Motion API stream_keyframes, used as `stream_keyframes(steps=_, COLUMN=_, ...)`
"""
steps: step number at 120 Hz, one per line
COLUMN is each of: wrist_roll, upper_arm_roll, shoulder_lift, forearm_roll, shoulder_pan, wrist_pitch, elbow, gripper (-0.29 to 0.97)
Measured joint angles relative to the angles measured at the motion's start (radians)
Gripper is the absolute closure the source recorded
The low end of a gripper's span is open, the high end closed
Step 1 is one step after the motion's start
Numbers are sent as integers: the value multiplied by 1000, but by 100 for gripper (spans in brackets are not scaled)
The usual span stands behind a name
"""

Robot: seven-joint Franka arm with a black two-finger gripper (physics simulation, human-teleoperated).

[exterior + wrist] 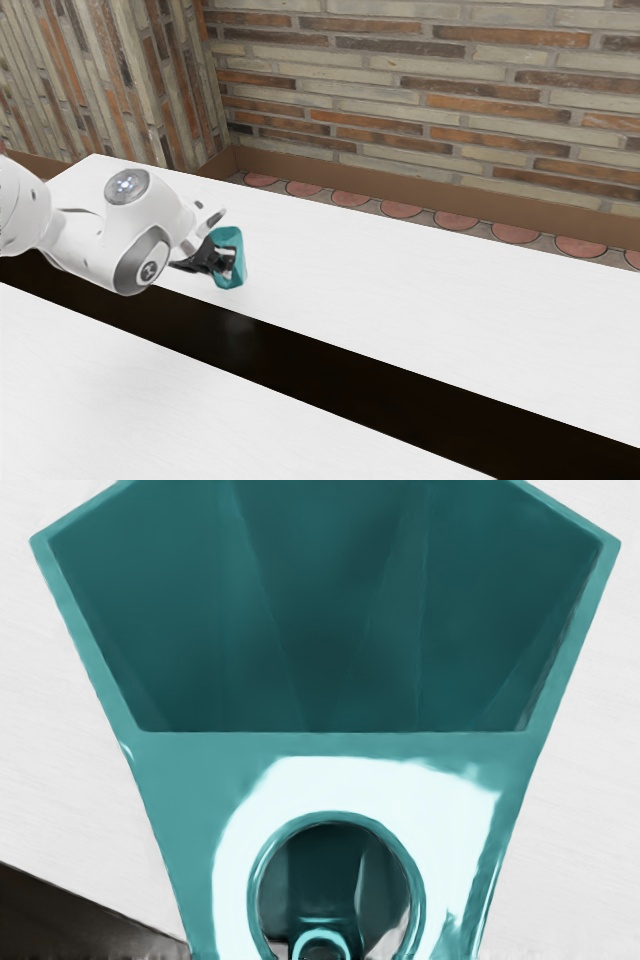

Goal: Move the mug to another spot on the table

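a: closed on anything?
b: clamped on the mug [233, 258], by the look of the gripper [218, 263] in the exterior view. one black finger across the near teal face, the other presumably pressed to the far side.
a: and sitting where?
b: right at the fingertips, seemingly tipped a little rather than upright. from the wrist view, directly below the palm, looking down into the six-sided opening, with the handle [240, 850] on the side nearest the hand.
a: lifted yet?
b: hard to say. base maybe touching the table [430, 270], maybe off it.
a: worried about anything?
b: mostly about the grip. slanted, glossy walls, so probably a poor surface for flat pads. could slide out downward under a quick swing or a weak squeeze, then drop onto the tabletop.
a: anything else?
b: if not raised enough, might scrape the base along the tabletop and twist in the grip. also worth avoiding a set-down while at all tilted: likely to land on one corner of the base and topple. better to carry over the open white surface past the fingertips, and level out before letting go.
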Motion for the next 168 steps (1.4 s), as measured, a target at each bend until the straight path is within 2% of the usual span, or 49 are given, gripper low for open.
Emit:
stream_keyframes(steps=50, wrist_roll=17, upper_arm_roll=-78, shoulder_lift=4, forearm_roll=1, shoulder_pan=-29, wrist_pitch=165, elbow=-114, gripper=73)
stream_keyframes(steps=98, wrist_roll=27, upper_arm_roll=-106, shoulder_lift=36, forearm_roll=-1, shoulder_pan=-29, wrist_pitch=216, elbow=-155, gripper=71)
stream_keyframes(steps=110, wrist_roll=25, upper_arm_roll=-107, shoulder_lift=39, forearm_roll=-4, shoulder_pan=-27, wrist_pitch=219, elbow=-154, gripper=61)
stream_keyframes(steps=145, wrist_roll=12, upper_arm_roll=-107, shoulder_lift=36, forearm_roll=-8, shoulder_pan=-21, wrist_pitch=222, elbow=-154, gripper=23)
stream_keyframes(steps=168, wrist_roll=5, upper_arm_roll=-109, shoulder_lift=-16, forearm_roll=-5, shoulder_pan=-17, wrist_pitch=204, elbow=-202, gripper=9)
